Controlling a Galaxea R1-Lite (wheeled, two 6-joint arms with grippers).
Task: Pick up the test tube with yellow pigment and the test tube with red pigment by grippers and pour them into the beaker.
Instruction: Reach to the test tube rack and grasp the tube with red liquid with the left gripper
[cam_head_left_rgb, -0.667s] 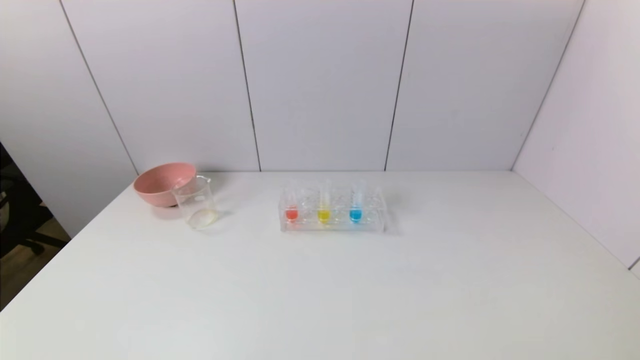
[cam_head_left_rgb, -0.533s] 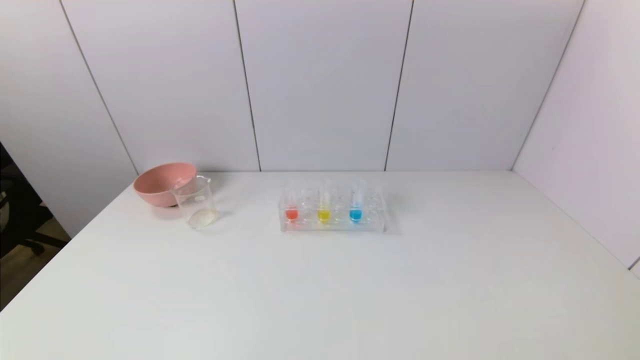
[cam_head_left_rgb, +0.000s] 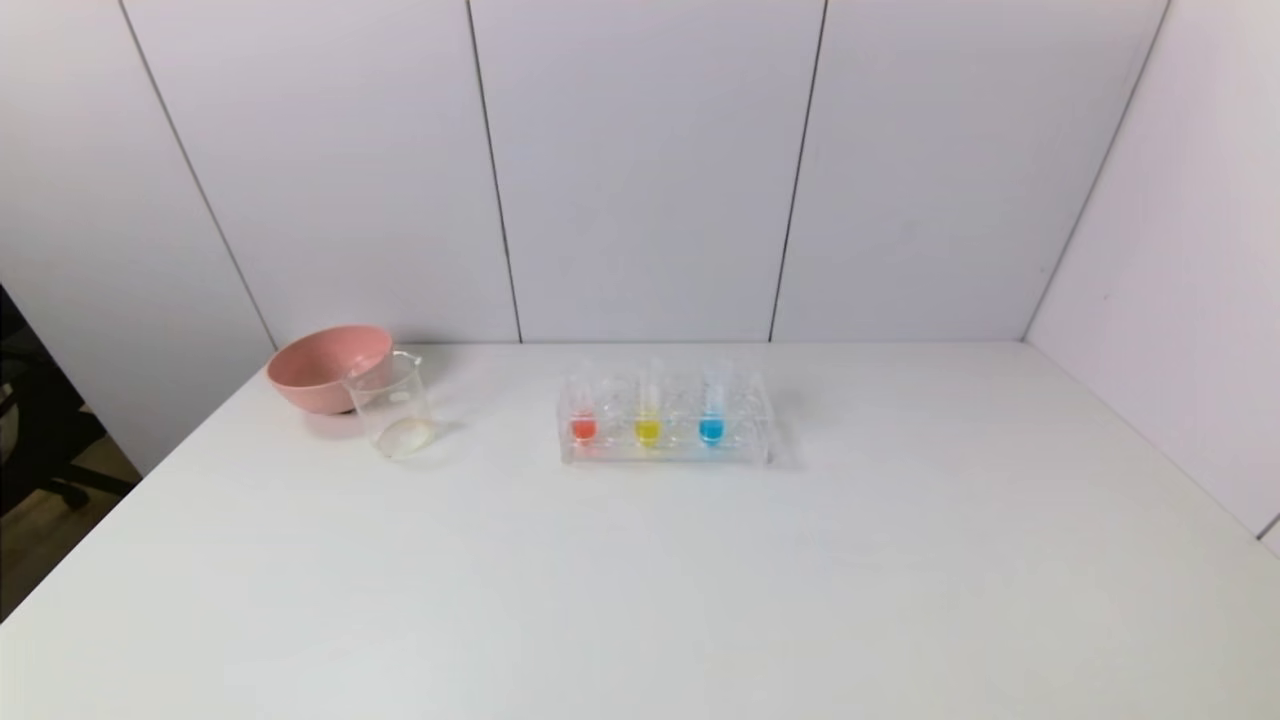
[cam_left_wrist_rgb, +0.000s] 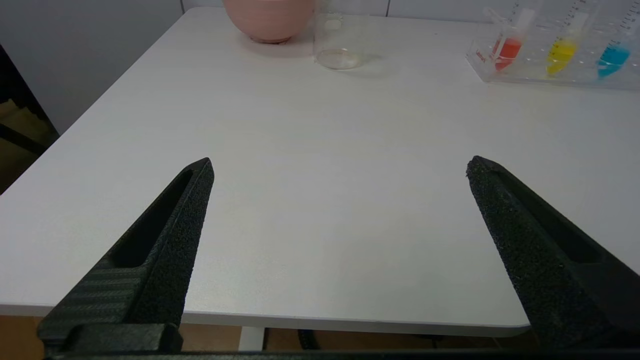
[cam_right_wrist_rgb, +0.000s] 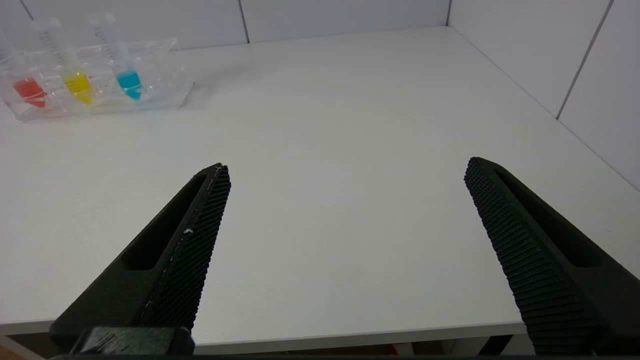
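No tube has yet been picked: the left gripper (cam_left_wrist_rgb: 340, 167) and right gripper (cam_right_wrist_rgb: 347, 167) are held wide apart at the near table edge, while the test tube with yellow pigment (cam_head_left_rgb: 648, 415) and the test tube with red pigment (cam_head_left_rgb: 583, 412) stand in the rack (cam_head_left_rgb: 665, 450), right of the beaker (cam_head_left_rgb: 393, 405), so a reach toward the rack is called for.

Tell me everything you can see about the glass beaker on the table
The beaker is small, of clear glass, with a pour spout at its rim and a faint white mark on its wall. It stands upright on the white table, open and holding no coloured pigment. It sits just in front of the pink bowl, overlapping it in the head view, to the robot's left of the tube rack. No gripper is near it.
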